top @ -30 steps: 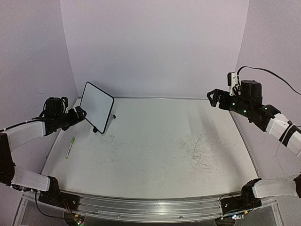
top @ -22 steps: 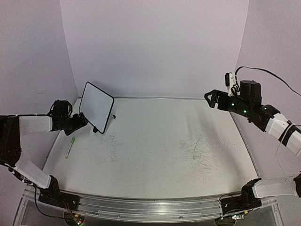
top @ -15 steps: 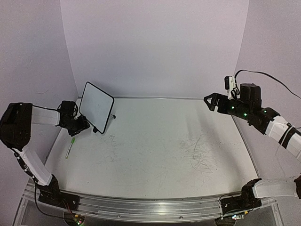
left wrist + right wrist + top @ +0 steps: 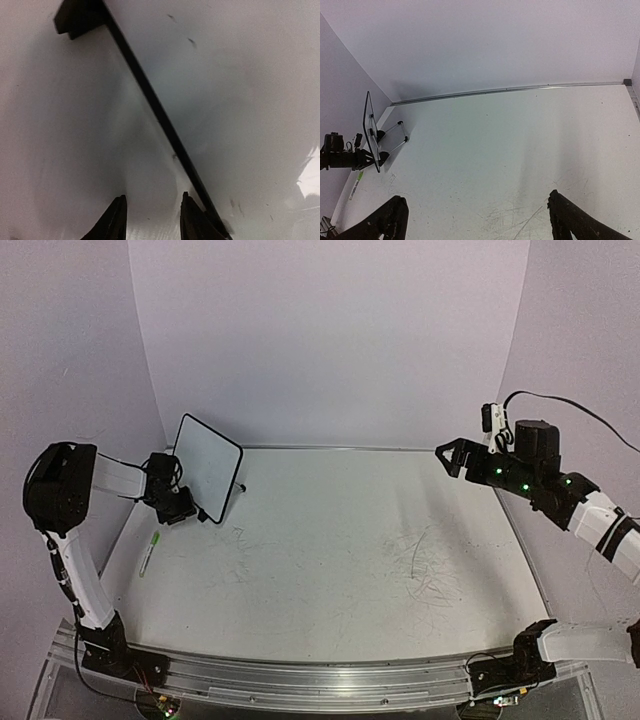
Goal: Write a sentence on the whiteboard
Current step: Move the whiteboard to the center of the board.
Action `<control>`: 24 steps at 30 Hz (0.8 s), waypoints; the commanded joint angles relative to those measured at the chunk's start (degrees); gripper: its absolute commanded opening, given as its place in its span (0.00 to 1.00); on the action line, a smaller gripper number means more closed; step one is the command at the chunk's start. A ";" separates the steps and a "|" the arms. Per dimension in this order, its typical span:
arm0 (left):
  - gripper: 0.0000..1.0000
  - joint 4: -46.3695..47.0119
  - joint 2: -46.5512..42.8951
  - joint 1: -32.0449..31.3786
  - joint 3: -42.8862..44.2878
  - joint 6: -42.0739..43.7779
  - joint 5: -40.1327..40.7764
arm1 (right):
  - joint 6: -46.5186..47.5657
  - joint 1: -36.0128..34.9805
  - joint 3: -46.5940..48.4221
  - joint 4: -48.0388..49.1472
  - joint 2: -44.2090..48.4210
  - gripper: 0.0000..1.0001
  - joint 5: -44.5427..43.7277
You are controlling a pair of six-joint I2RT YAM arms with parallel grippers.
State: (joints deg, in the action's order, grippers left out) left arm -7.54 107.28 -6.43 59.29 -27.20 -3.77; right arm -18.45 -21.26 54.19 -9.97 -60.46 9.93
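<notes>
Pincers first, top cam: left pincer [image 4: 180, 508] sits low at the far left of the table [image 4: 320, 590], just beside the lower edge of the whiteboard [image 4: 207, 467], which stands tilted near the back-left corner; contact & jaw gap we can't tell from here. The right pincer [image 4: 447, 455] hangs raised over the right side, well apart from the board, and a green marker [image 4: 148, 552] lies flat near the left edge. Left wrist cam adds what the top cam lacks: fingertips [image 4: 117, 222] apart, w/ the board's black frame [image 4: 159, 117] running diagonally just right of them & one foot [image 4: 75, 20] at top left; pic is blurry, so touching or not is unclear to us. Right wrist cam: fingers [image 4: 390, 220] spread wide, only partly in shot; we see the board edge-on at far left, writing face hidden, left pincer just beside it.
</notes>
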 commanded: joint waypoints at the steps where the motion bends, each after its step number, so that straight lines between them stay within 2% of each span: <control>1: 0.34 -0.39 -0.97 -3.47 1.02 -0.35 0.22 | -0.93 -0.09 -0.67 1.79 0.98 0.98 0.25; 11: 0.32 0.53 -0.89 -14.45 2.53 -3.26 0.50 | -2.28 -0.02 -1.95 4.03 -1.59 0.98 1.55; 16: 0.32 1.87 0.87 -17.37 4.60 -5.68 -1.28 | -3.21 -0.18 -2.75 4.81 -2.90 0.98 2.78; 22: 0.34 2.92 2.46 -22.80 7.33 -6.18 -0.47 | -3.99 -1.28 -2.25 5.31 -6.01 0.98 1.89; 24: 0.41 3.01 0.43 -23.01 5.33 -5.43 1.73 | -4.22 -2.26 -1.67 5.37 -7.24 0.98 1.80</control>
State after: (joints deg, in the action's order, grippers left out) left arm -6.10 109.83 -27.83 64.50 -32.23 -4.44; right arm -21.60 -21.83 51.19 -6.90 -65.41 11.84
